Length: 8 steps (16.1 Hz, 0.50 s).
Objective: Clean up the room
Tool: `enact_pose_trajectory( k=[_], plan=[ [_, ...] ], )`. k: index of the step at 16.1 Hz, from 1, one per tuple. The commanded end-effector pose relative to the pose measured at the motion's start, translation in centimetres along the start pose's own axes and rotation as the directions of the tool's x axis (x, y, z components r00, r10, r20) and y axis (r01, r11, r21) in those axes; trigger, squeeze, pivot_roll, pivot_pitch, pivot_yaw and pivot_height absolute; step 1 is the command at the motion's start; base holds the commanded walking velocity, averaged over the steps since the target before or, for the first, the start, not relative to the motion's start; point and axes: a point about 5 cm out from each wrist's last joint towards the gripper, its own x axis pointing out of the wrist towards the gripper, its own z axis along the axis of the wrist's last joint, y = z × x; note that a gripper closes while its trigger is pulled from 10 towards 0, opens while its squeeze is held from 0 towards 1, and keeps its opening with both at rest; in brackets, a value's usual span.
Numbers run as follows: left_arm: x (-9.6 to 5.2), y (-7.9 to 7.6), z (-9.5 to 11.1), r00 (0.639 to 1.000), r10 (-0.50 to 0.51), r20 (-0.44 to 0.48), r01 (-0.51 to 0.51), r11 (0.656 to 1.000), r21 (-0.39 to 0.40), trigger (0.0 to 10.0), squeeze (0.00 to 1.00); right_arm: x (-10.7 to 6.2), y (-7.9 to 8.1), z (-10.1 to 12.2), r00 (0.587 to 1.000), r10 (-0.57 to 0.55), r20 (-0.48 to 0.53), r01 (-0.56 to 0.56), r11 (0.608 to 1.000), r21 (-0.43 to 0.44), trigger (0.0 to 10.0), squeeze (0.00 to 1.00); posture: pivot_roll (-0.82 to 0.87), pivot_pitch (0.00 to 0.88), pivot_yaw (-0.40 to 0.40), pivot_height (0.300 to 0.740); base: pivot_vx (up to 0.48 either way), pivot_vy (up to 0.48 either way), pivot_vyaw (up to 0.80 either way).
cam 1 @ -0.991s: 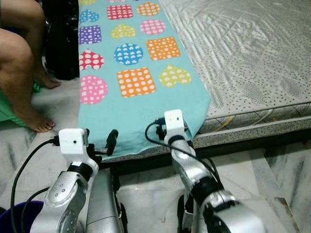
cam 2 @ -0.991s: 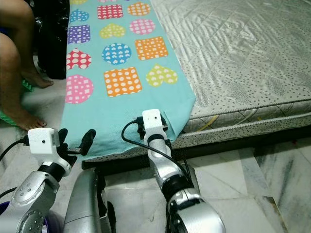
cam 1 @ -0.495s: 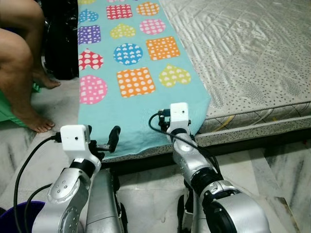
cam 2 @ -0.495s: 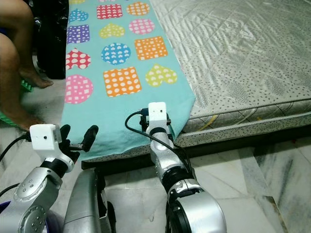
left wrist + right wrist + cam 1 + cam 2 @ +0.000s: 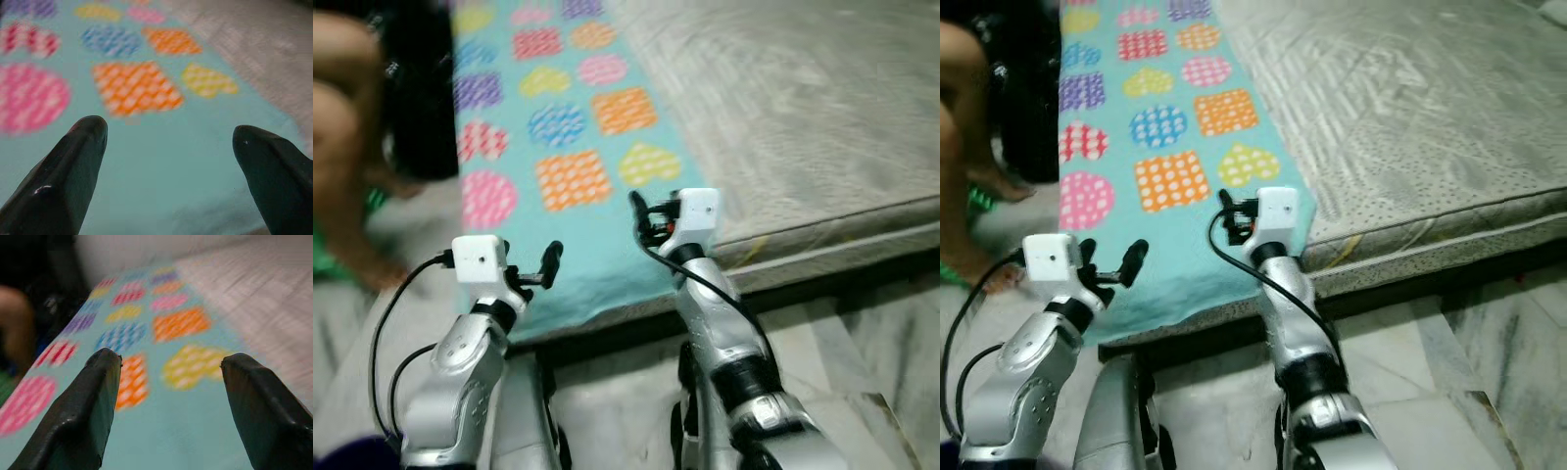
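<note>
The turquoise cloth (image 5: 1160,166), printed with spotted hearts, circles and squares, lies flat along the left part of the mattress (image 5: 1400,127), its near end draped over the mattress edge just ahead of both grippers. The left gripper (image 5: 1110,262) hovers over the near left corner of the cloth, fingers spread wide and holding nothing; its wrist view shows both fingertips (image 5: 85,142) above plain turquoise, with an orange square further ahead. The right gripper (image 5: 1231,217) is raised above the near right part of the cloth, close to its right edge, fingers likewise spread and empty; a yellow heart lies between and beyond its fingertips (image 5: 100,382). Judged step: lifting away from the near end of the cloth, now laid flat. To do this well, each gripper should stay open and rise clear of its own corner, not drag the cloth along. Open room lies to the right, over bare mattress. To the left of the left gripper a person's leg (image 5: 960,88) and a dark object (image 5: 1030,108) stand close to the cloth's edge; sweeps that way should be kept short. Head views are blurred.
</note>
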Motion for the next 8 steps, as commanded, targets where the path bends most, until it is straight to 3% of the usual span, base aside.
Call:
enact_pose_trajectory(
  k=[1, 5, 8],
  plan=[
    [0.1, 0.4, -0.1, 1.0, 0.005, 0.007, -0.005, 1.0, 0.017, 10.0, 0.0, -0.2, -0.1, 0.8, 1.0, -0.005, 0.017, 0.005, 1.0, 0.014, 10.0, 0.0, -0.03, 0.068, 0.057, 0.548, 0.0, 0.0, -0.51],
    [1.7, 1.0, -0.2, 1.0, 0.0, 0.029, -0.001, 0.999, 0.044, 10.0, 0.0, 0.0, -1.2, 2.5, 0.999, 0.001, 0.053, 0.0, 1.0, -0.015, 10.0, 0.0, -0.07, 0.0, 0.073, 0.585, 0.0, 0.0, -0.44],
    [2.6, 1.3, -0.4, 0.999, 0.008, 0.05, -0.01, 0.998, 0.054, 10.0, 0.0, 0.0, -1.5, 3.5, 0.998, 0.031, 0.055, -0.028, 0.998, -0.054, 10.0, 0.0, -0.09, 0.0, 0.077, 0.621, 0.0, 0.0, 0.0]
  ],
)
